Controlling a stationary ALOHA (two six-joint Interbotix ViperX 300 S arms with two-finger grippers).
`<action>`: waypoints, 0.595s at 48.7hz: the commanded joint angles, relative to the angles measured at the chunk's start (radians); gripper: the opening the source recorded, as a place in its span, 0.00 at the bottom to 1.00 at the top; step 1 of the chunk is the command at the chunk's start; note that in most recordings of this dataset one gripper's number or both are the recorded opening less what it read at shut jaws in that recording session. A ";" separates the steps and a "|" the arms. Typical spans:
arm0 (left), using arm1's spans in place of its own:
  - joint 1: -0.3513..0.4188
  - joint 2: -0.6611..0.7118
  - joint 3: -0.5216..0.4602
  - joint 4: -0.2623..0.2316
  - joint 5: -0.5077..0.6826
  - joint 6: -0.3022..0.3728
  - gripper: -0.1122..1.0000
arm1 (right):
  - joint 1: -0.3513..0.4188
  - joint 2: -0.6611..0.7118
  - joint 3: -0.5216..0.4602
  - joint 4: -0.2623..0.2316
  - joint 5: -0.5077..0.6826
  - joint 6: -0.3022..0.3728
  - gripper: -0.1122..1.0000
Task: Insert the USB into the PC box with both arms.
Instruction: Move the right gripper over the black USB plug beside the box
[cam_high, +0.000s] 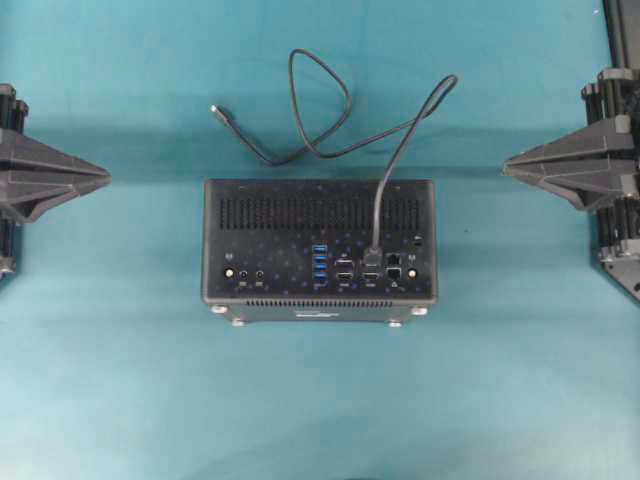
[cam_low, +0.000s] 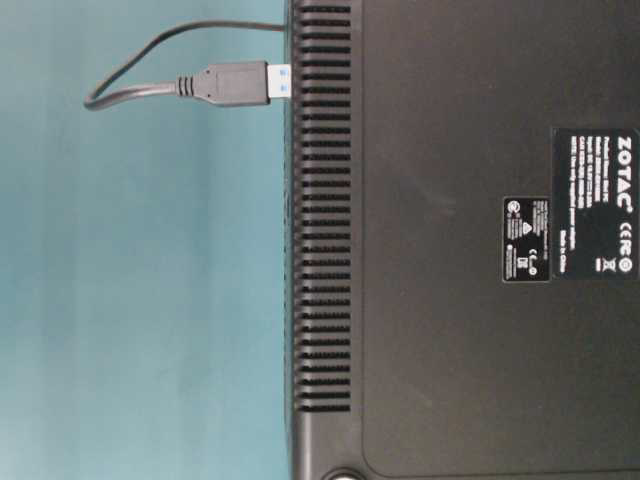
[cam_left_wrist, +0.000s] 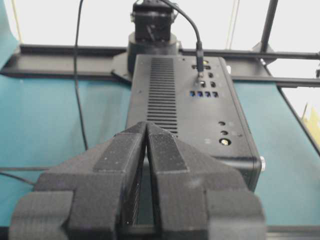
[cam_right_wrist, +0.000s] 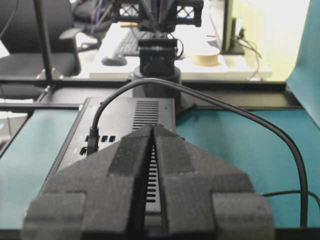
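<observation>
From overhead, the black PC box (cam_high: 319, 250) is seen mid-table (cam_high: 120, 400), the USB (cam_high: 375, 250) plugged beside its blue ports, only partly inserted. At table level, the plug's blue tongue shows. Both wrist views show the left claw (cam_left_wrist: 146, 125) and right claw (cam_right_wrist: 153, 127) closed, empty.

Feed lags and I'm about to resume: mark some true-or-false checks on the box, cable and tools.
1. The left tool and right tool are both shut and empty. True.
2. The black rectangular PC box has its blue ports facing up. True.
3. The thin black USB cable lies wholly off the box. False: its chunky plug stands at the port face.
4. The right tool touches the box. False: it is apart, off to the side.
</observation>
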 joint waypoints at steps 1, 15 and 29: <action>-0.026 0.018 -0.055 0.006 -0.002 -0.040 0.19 | 0.009 0.014 -0.009 0.008 0.000 0.008 0.23; -0.028 0.107 -0.126 0.009 0.077 -0.078 0.10 | 0.051 0.141 -0.225 0.089 0.474 0.086 0.12; -0.026 0.144 -0.186 0.011 0.279 -0.041 0.10 | 0.058 0.347 -0.495 0.091 0.779 0.089 0.12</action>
